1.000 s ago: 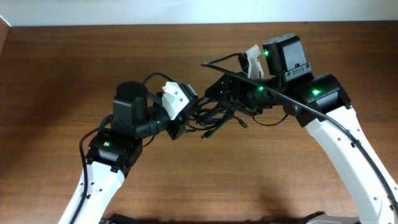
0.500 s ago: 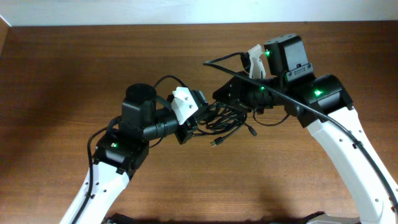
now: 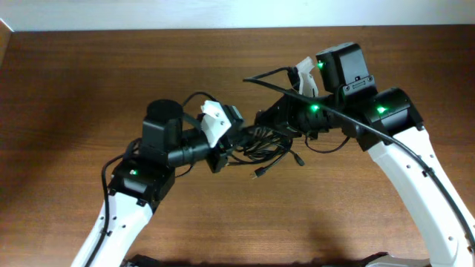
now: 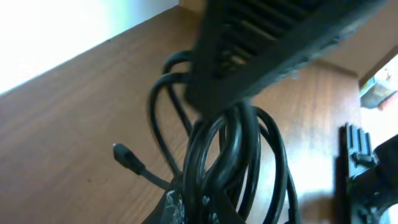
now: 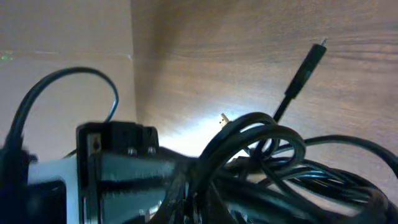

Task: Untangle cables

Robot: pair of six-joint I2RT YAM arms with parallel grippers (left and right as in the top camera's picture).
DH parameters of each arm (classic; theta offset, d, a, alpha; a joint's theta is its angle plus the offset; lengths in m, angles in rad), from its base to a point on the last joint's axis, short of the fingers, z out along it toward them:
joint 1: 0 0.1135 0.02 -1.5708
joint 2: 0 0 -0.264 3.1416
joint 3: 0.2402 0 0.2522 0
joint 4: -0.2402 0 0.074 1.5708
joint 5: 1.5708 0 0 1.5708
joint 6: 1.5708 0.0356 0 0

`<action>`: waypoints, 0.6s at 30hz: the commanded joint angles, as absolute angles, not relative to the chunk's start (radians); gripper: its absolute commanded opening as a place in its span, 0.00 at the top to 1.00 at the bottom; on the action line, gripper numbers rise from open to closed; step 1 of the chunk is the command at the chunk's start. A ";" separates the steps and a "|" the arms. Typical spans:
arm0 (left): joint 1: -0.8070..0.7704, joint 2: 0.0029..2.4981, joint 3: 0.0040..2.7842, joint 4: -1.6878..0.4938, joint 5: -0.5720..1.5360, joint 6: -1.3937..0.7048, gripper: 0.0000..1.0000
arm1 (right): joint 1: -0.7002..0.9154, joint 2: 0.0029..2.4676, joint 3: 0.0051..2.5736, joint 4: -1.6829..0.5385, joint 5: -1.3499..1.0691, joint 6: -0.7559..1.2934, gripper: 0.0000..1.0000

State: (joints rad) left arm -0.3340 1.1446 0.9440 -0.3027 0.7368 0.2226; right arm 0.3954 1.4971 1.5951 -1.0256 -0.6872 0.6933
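The cables point(image 3: 266, 146) are a bunch of thin black cords held between both grippers over the middle of the table. Two plug ends point(image 3: 261, 172) hang loose below and to the right of the bunch. My left gripper point(image 3: 231, 142) is shut on the bunch's left side; in the left wrist view the cables point(image 4: 231, 155) rise out of its jaws, with one plug point(image 4: 124, 158) dangling. My right gripper point(image 3: 261, 127) is shut on the bunch from the upper right. In the right wrist view the cable loops point(image 5: 273, 146) spread from its jaws, and a plug point(image 5: 305, 70) sticks up.
The wooden table point(image 3: 74, 89) lies under both arms. Thicker black wiring point(image 3: 334, 115) arches along the right arm. In the right wrist view the left gripper's housing point(image 5: 118, 168) stands close on the left. The pale wall point(image 3: 223, 13) borders the table's far edge.
My right gripper has closed on the cable bunch. The left arm has moved right and slightly back with its end, and the dangling plugs have swung right.
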 commanded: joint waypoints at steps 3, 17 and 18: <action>-0.243 1.131 0.963 -0.297 0.871 0.095 0.90 | 0.345 1.493 1.594 -1.048 -0.704 0.606 0.96; -0.244 1.131 0.963 -0.378 0.735 0.110 0.93 | 0.345 1.493 1.594 -1.024 -0.757 0.599 0.96; -0.244 1.131 0.963 -0.410 0.683 0.110 0.88 | 0.345 1.493 1.594 -1.021 -0.772 0.598 0.96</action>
State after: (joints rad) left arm -0.2462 1.1442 0.9447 -0.3710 0.7959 0.1078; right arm 0.3489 1.4979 1.5913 -1.0348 -0.7273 0.6193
